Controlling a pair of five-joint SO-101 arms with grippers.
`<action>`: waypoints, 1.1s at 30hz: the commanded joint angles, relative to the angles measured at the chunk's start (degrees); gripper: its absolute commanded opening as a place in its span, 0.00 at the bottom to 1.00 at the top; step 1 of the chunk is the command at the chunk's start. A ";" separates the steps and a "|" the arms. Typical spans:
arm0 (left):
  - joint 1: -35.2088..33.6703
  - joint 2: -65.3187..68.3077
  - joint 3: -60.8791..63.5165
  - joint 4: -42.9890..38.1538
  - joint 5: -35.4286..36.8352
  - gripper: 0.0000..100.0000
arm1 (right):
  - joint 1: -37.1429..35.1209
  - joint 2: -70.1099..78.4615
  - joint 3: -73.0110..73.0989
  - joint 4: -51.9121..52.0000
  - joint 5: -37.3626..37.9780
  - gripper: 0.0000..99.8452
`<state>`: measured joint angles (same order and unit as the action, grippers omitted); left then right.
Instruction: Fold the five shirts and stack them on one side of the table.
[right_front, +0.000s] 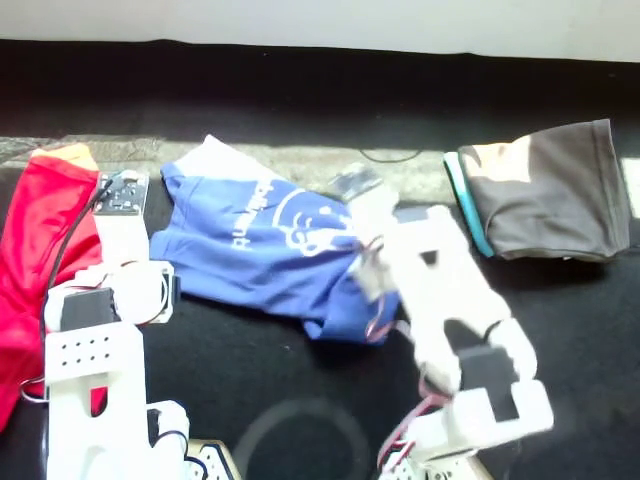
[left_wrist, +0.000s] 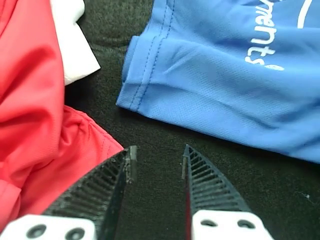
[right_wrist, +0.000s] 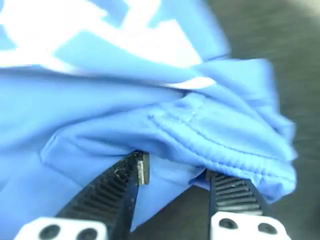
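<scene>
Right gripper (right_wrist: 175, 172) open, blue shirt (right_wrist: 150, 100) fold just past its fingertips, ungripped
Shirt's long axis runs side to side across table (right_front: 250, 365); left gripper (left_wrist: 159, 162) open, empty

The left gripper (left_wrist: 159, 162) points down at the table, jaws parted. The right gripper (right_wrist: 175, 172) is angled low, its jaws partly open.

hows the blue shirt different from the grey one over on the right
The blue shirt lies loose and rumpled mid-table; the grey shirt sits folded compactly at the table's right side. The blue shirt bears white print; no print shows on the grey shirt. The right end effector is open at the blue shirt's hem; none is near the grey shirt. Both rest on the black table.
</scene>
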<state>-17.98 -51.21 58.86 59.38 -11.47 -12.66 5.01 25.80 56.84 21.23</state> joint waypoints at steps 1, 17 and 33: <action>-0.75 -1.01 -0.22 -0.97 -0.26 0.16 | 9.10 5.32 -15.16 -0.75 0.09 0.20; -0.40 -0.92 -0.13 -1.32 -0.26 0.16 | 5.41 6.73 -47.69 40.75 -7.74 0.20; -0.48 -0.92 -0.22 -1.32 -0.26 0.16 | -21.85 -9.27 -10.42 35.56 -16.18 0.20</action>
<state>-17.98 -51.21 58.86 59.03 -11.47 -31.12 -1.49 10.86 97.01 8.22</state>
